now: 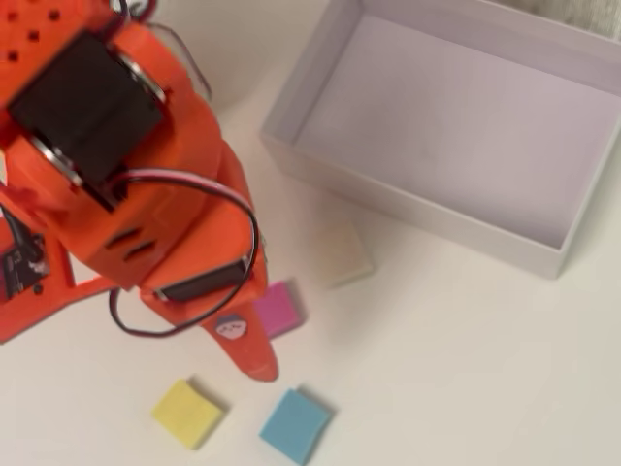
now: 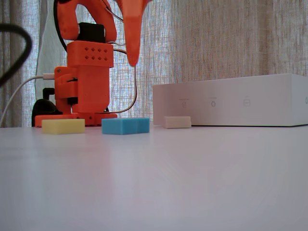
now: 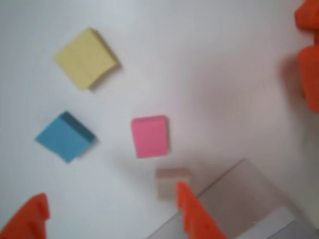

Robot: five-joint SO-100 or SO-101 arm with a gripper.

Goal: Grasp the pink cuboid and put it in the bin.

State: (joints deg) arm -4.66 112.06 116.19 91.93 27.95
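4 blocks on table (image 1: 466, 359): pink (image 3: 149, 136), yellow (image 3: 85, 58), blue (image 3: 64, 136), cream (image 3: 171, 181); 1 bin (image 1: 320, 68). My fingers (image 3: 112, 214) spread open, empty. Fixed view hides pink.

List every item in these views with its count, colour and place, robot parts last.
pink cuboid: one, magenta-pink, on the table among the blocks, partly under the arm in the overhead view.
yellow block: one, yellow, near the bottom edge in the overhead view.
blue block: one, blue, right of the yellow one in the overhead view.
cream block: one, cream, between the pink cuboid and the bin.
bin: one, white box, pale inside, empty, upper right in the overhead view.
table: one, white.
curtain: pale, behind the table.
arm: one, orange.
gripper: open, above the blocks.
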